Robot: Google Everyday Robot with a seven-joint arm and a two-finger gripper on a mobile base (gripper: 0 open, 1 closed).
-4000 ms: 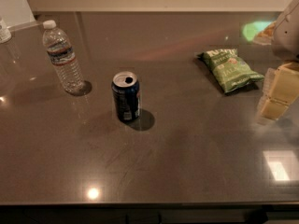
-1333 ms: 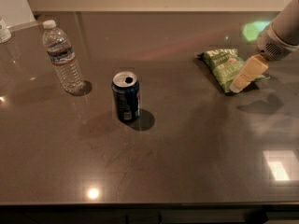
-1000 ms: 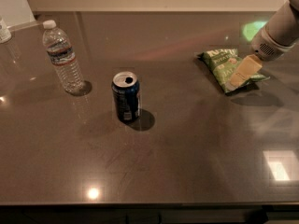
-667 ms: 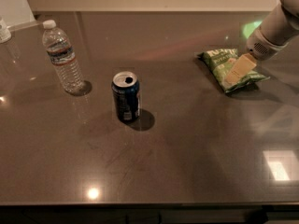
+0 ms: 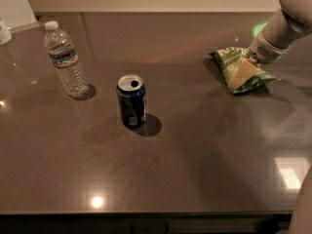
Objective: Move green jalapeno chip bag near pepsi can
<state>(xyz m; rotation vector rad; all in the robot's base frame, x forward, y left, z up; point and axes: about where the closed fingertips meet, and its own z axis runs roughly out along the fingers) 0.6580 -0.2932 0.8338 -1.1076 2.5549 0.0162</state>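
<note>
Green jalapeno chip bag lies flat on the counter, well apart from the pepsi can. The claw rests upon it, probably for grasping; apart or clamped, I cannot tell.

Dim warm overhead light, glare spots on glossy table, pepsi can shadowing rightward, gripper over green jalapeno chip bag.

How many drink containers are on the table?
2: the water bottle at back left and the pepsi can near the middle. A cut-off item at the left edge is unidentifiable. The gripper is over the green jalapeno chip bag at right.
</note>
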